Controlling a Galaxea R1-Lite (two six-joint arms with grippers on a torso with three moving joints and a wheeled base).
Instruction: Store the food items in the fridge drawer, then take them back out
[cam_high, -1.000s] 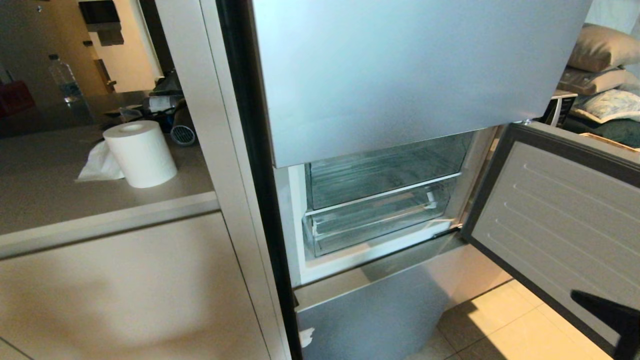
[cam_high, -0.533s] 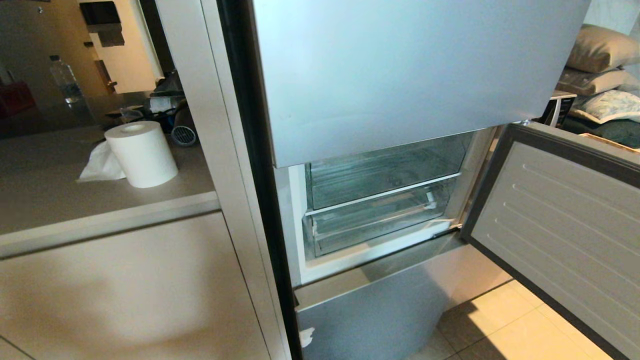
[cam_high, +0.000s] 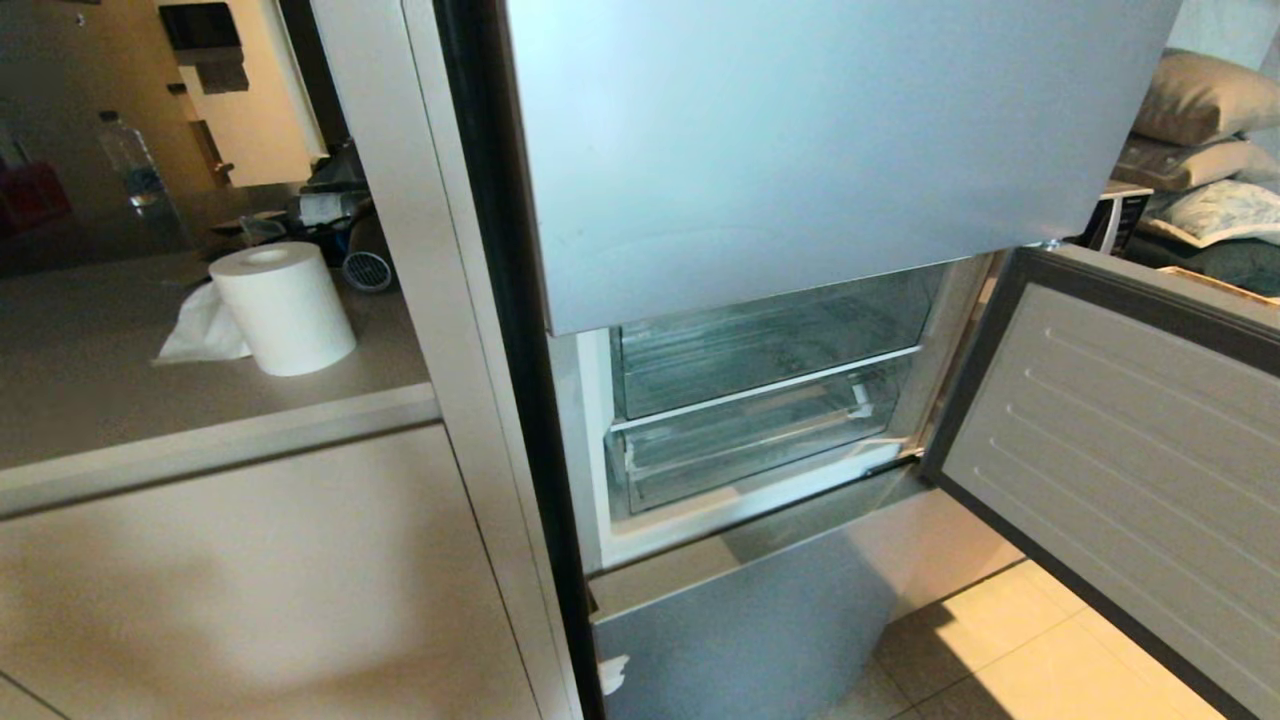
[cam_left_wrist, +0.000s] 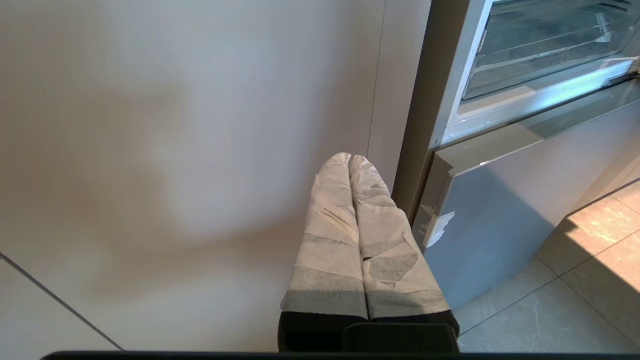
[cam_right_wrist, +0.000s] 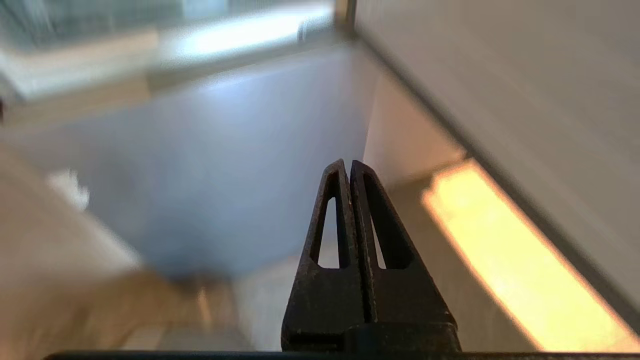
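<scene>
The fridge drawer (cam_high: 750, 445), a clear shallow bin, sits pushed in behind the open middle door, under another clear compartment (cam_high: 765, 340). It also shows in the left wrist view as the fridge drawer (cam_left_wrist: 540, 60). No food items are in view. Neither arm shows in the head view. My left gripper (cam_left_wrist: 350, 158) has tape-wrapped fingers pressed together, and it hangs low beside the cabinet panel, left of the fridge. My right gripper (cam_right_wrist: 348, 163) is shut and empty, low in front of the fridge's bottom door.
The open fridge door (cam_high: 1120, 450) swings out to the right. The bottom door (cam_high: 740, 630) is closed. A paper roll (cam_high: 283, 305), a tissue and a bottle (cam_high: 130, 160) stand on the counter (cam_high: 120, 400) at the left. Pillows (cam_high: 1205, 95) lie at the far right, above tiled floor (cam_high: 1010, 640).
The dark tip of my right arm, seen a second ago at the lower right corner of the head view, has dropped out of it. The fridge and drawer have not moved.
</scene>
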